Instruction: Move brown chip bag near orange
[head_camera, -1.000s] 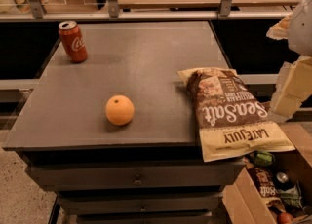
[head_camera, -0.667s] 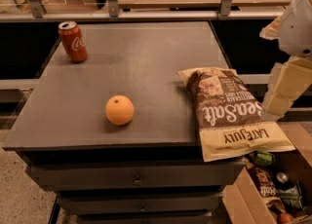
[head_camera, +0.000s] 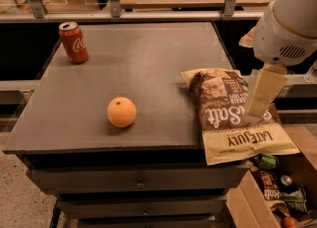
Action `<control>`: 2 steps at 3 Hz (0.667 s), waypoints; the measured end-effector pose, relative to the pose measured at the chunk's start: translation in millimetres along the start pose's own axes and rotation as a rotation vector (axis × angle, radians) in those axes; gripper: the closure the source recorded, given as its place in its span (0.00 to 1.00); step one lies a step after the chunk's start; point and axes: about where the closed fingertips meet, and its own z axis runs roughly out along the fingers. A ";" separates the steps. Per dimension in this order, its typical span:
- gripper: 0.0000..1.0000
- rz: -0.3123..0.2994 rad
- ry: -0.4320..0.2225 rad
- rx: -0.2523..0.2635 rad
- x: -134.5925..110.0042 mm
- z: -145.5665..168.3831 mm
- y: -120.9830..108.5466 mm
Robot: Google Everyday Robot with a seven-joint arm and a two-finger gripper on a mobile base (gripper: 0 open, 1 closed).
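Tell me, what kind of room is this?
Probably an office snack area: a grey drawer cabinet holds a Coca-Cola can, an orange and a brown chip bag, beside a cardboard box of snacks. The robot's hand hangs over the bag.

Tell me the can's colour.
The can is red, camera view; the gripper hovers over the bag.

White rounded arm (head_camera: 290, 24), vent slots (head_camera: 292, 52); cream flat hand (head_camera: 261, 95), far right

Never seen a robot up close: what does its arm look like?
The arm is a bulky white rounded shell with a grille of vent slits. Its tool, a flat cream-yellow slab, hangs over the crinkly dark-brown chip bag. No cables show.
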 end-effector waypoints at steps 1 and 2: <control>0.00 -0.028 -0.024 -0.025 -6.0 26.2 -3.2; 0.00 -0.035 -0.048 -0.042 -7.9 52.0 -7.1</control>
